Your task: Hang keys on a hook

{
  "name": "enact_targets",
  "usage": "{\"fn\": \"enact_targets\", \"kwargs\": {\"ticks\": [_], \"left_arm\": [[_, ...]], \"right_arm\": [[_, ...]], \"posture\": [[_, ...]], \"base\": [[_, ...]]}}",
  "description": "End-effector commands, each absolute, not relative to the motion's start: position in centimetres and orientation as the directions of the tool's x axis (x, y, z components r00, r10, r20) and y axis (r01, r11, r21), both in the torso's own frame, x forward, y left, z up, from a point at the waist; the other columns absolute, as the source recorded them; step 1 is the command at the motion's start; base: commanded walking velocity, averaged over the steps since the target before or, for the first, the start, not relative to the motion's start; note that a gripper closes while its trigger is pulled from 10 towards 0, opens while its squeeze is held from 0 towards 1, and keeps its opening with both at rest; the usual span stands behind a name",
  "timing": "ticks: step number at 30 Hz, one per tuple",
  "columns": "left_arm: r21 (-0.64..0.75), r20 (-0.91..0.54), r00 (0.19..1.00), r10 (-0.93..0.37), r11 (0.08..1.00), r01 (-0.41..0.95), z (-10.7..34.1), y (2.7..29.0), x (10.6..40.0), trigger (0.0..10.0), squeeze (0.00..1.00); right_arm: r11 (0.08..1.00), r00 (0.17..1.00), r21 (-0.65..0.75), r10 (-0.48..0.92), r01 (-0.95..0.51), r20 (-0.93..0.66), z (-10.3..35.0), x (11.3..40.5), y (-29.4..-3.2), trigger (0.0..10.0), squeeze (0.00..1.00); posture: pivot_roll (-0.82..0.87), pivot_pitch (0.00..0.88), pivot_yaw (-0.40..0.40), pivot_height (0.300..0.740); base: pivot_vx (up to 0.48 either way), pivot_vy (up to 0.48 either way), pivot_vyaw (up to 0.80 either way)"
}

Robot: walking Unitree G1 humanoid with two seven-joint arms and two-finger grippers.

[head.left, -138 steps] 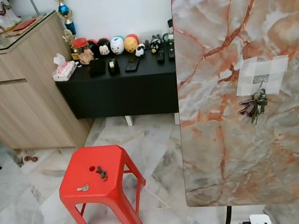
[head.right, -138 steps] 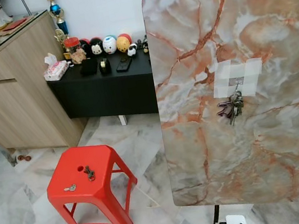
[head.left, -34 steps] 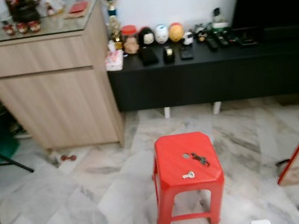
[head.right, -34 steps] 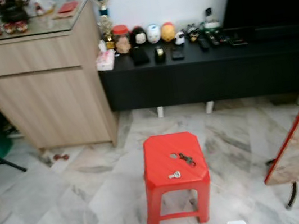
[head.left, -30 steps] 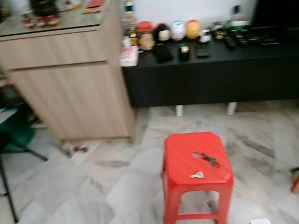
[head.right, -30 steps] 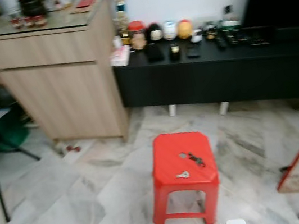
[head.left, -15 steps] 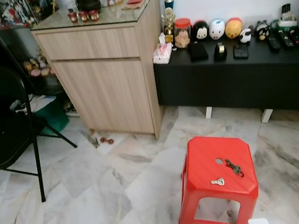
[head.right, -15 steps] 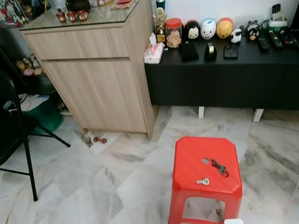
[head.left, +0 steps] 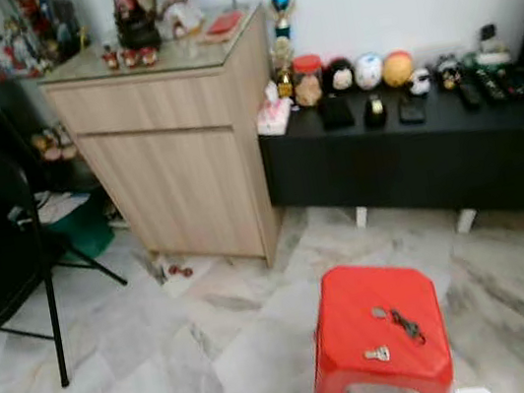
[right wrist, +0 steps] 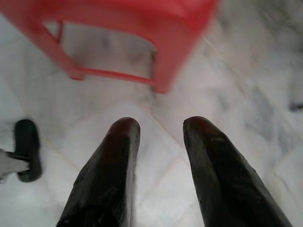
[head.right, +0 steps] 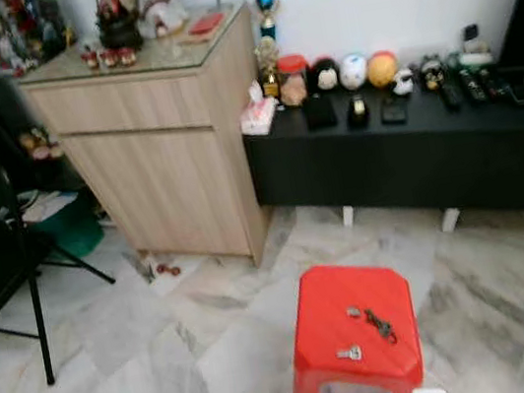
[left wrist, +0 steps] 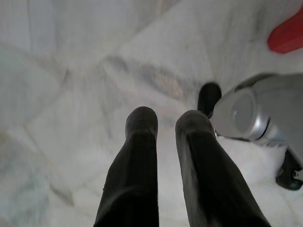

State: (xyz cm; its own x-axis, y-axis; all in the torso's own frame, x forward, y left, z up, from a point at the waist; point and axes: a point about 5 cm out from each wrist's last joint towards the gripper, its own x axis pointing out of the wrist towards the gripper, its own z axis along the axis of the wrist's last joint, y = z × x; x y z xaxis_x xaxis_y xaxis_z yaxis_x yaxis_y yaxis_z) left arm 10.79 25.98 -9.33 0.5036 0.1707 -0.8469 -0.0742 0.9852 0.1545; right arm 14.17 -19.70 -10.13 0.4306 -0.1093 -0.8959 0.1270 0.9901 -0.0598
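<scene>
Keys on glossy, square red plastic stool.

the left gripper had two long black fingers, smooth and matte, thick at the base and narrowing to rounded, blunt tips. beside them showed a rounded silver shell of the robot's body, glossy with a soft highlight, and a small black oval part at its edge. the right gripper had the same pair of black fingers, tapered and round-tipped, with a faint sheen.
</scene>
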Motion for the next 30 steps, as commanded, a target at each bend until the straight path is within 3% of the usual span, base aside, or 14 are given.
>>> {"fn": "enact_targets", "kwargs": {"ticks": [1,11,18,23,30], "left_arm": [[0.151,-0.849,0.502,0.165,0.986,-0.070,-9.4,25.9,10.8,10.0,0.00],[0.150,-0.850,0.500,0.164,0.986,-0.069,-9.4,25.8,10.9,10.0,0.00],[0.150,-0.850,0.502,0.161,0.987,-0.062,-9.4,25.8,11.0,10.0,0.00],[0.152,-0.846,0.507,0.164,0.986,-0.065,-9.3,25.8,11.0,10.0,0.00],[0.158,-0.839,0.515,0.175,0.984,-0.076,-9.3,25.9,10.9,10.0,0.00]], "right_arm": [[0.990,0.444,-0.050,-0.104,0.131,-0.890,-10.0,14.6,-19.5,10.0,0.00],[0.990,0.463,-0.050,-0.106,0.131,-0.880,-9.8,15.1,-19.6,10.0,0.00],[0.982,0.563,-0.011,-0.117,0.188,-0.818,-8.7,17.1,-20.2,10.0,0.00],[0.988,0.620,-0.038,-0.124,0.151,-0.775,-8.2,17.9,-20.6,10.0,0.00],[0.978,0.774,0.000,-0.165,0.208,-0.611,-6.2,20.2,-21.5,10.0,0.00]], "posture": [[0.17,0.000,-0.008,0.740],[0.17,0.000,-0.009,0.740],[0.16,0.000,-0.009,0.740],[0.16,0.000,-0.014,0.740],[0.14,0.000,-0.012,0.740]], "base": [[0.300,0.000,0.00],[0.273,0.000,0.00],[0.000,0.000,0.00],[0.000,0.000,0.00],[0.000,0.000,0.00]]}}
